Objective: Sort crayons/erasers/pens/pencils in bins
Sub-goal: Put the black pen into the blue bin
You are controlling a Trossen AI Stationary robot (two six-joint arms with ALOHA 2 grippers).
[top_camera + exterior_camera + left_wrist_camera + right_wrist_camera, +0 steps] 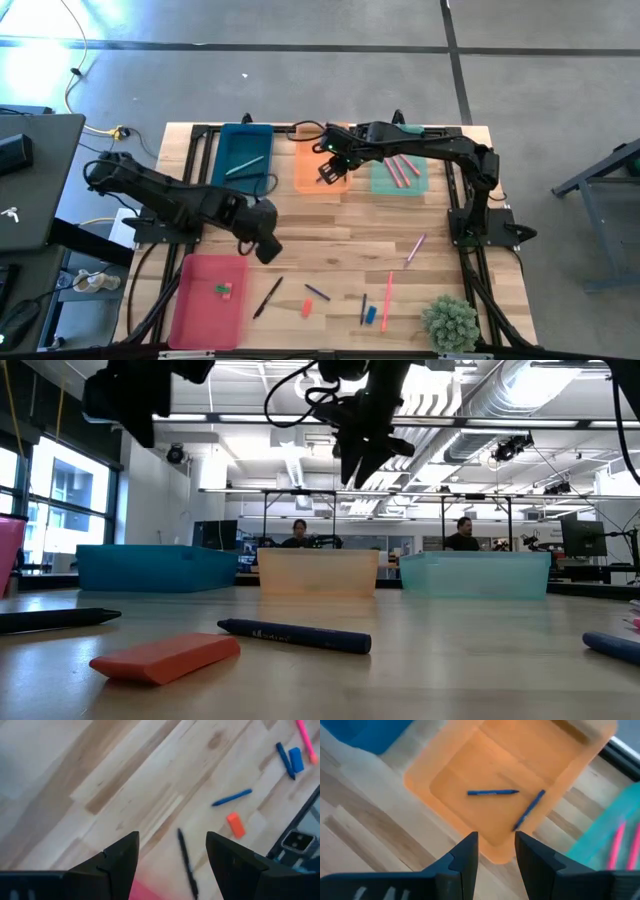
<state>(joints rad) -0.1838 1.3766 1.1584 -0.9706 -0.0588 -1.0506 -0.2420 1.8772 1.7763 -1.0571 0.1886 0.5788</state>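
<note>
wooden table point(340, 235) carrying four bins: teal bin point(243, 155), orange bin point(318, 165) and mint bin point(400, 172) in a row along the far edge, pink-red bin point(208, 298) at the near left corner. left arm reaching over the table from the left, left gripper point(266, 243) above bare wood just beyond the pink-red bin; jaws released, spread wide, holding nothing, touching nothing. right arm stretched from the right across the mint bin, right gripper point(495, 850) hovering over the orange bin's near edge; jaws released, parted narrowly, empty. two dark blue crayons point(492, 792) lying inside the orange bin. pink sticks point(400, 168) in the mint bin. silver-grey pen point(245, 165) in the teal bin. green and orange erasers point(224, 290) in the pink-red bin. loose on the near table: black pen point(267, 297), orange eraser point(307, 308), blue crayon point(317, 292), blue eraser point(370, 314), pink stick point(387, 300).
</note>
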